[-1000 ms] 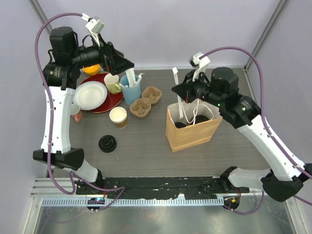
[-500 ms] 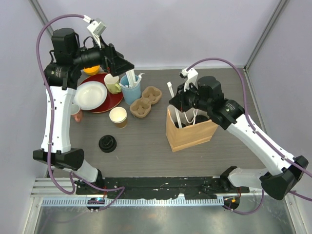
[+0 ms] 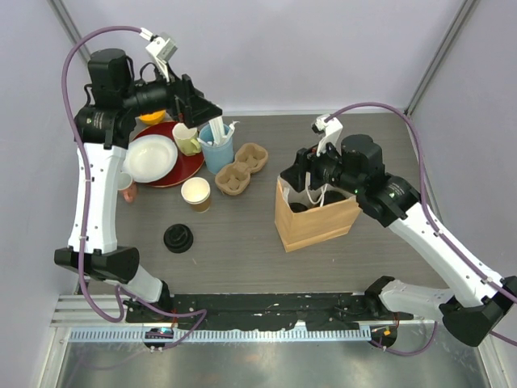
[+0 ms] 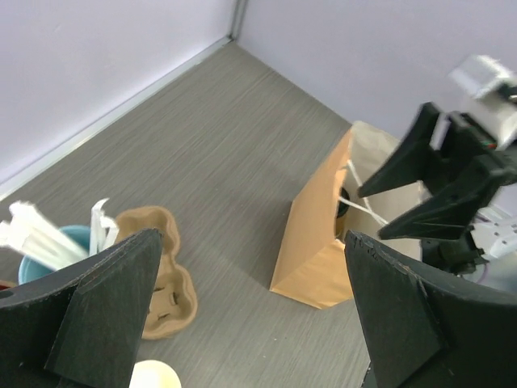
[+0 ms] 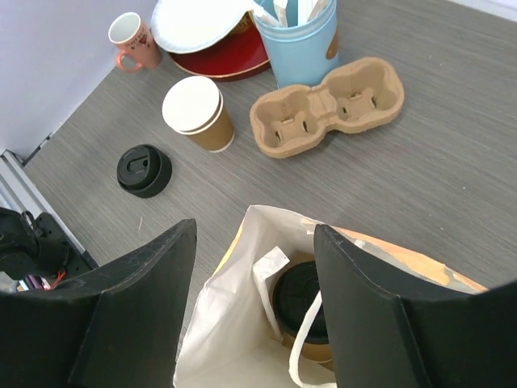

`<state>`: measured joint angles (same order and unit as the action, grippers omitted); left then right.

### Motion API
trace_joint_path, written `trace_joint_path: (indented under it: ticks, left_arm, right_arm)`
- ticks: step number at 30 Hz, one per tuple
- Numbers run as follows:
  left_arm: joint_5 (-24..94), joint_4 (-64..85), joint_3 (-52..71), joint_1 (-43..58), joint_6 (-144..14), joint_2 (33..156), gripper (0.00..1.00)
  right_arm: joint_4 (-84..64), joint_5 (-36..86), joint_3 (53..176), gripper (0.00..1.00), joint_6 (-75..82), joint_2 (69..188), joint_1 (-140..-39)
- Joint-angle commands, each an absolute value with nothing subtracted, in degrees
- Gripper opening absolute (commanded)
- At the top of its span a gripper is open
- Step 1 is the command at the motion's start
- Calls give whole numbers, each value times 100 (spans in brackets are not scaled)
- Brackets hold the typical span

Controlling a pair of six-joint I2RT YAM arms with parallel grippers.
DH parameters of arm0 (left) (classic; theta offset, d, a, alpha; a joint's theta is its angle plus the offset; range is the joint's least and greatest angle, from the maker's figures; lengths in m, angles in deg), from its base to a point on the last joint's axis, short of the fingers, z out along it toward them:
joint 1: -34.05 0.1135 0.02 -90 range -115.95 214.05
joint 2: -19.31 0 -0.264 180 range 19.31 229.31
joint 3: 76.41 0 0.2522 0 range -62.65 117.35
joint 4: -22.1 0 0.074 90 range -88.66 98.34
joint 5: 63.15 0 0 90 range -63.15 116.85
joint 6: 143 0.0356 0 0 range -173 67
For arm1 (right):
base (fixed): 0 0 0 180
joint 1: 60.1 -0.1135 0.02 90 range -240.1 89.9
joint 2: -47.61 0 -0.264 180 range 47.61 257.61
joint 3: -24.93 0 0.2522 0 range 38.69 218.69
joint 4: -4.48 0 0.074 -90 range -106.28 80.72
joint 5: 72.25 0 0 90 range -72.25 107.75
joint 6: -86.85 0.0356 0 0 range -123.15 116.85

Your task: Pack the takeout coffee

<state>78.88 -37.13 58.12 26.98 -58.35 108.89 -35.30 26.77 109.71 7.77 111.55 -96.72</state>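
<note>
Two takeout coffees [image 5: 305, 301], kraft cups with black lids, stand inside the brown paper bag [image 3: 313, 226] [image 5: 212, 323]. Beside them in the bag lies a white wrapped stick [image 5: 271, 279]. My right gripper [image 3: 297, 178] [image 5: 255, 234] hangs open just over the bag's mouth with nothing between its fingers. Another kraft cup [image 3: 196, 194] [image 5: 196, 113] stands white-lidded on the table, and a black lid [image 3: 178, 238] [image 5: 144, 170] lies apart in front of it. My left gripper [image 3: 203, 108] [image 4: 252, 238] is open and empty, high above the blue cup.
A light blue cup of white sticks [image 3: 216, 147], a pulp cup carrier [image 3: 241, 168] [image 4: 161, 279], a yellow-green mug [image 3: 187, 137], a white plate [image 3: 149, 158] on a red plate [image 3: 184, 168] and a small mug [image 3: 127, 187] crowd the back left.
My right gripper came down over the bag with a white stick in it, then opened. The stick now lies inside the bag. The left arm barely moved.
</note>
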Motion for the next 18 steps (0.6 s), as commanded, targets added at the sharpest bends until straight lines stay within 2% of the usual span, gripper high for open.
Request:
trace_joint_path:
  ticks: [1, 2, 4, 5, 6, 9, 13, 18]
  left_arm:
    - [6820, -3858, 5452, 2694, -5793, 10808, 100]
    - [6511, -3964, 5416, 2702, -5740, 10921, 100]
    - [5827, -4375, 5389, 2702, -5513, 11097, 92]
    - [5613, -4500, 5407, 2694, -5450, 11220, 86]
    - [5446, -4605, 5415, 2693, -5397, 11430, 69]
    - [4839, -4791, 5450, 2693, -5161, 11861, 53]
    - [4259, -4852, 5608, 2649, -4773, 12266, 55]
    - [3994, -5334, 5750, 2649, -4527, 12741, 47]
  right_arm:
    - [-3231, 2469, 11487, 66, 775, 11115, -9648]
    - [-3231, 2461, 11611, 67, 784, 11176, -9640]
    - [-3240, 2469, 12022, 68, 766, 11369, -9649]
    - [-3240, 2478, 12156, 68, 740, 11440, -9649]
    - [-3231, 2487, 12287, 68, 688, 11510, -9649]
    - [-3231, 2531, 12683, 67, 608, 11791, -9640]
    - [-3231, 2592, 12869, 68, 538, 11941, -9649]
    - [-3240, 2575, 12764, 68, 617, 11889, -9640]
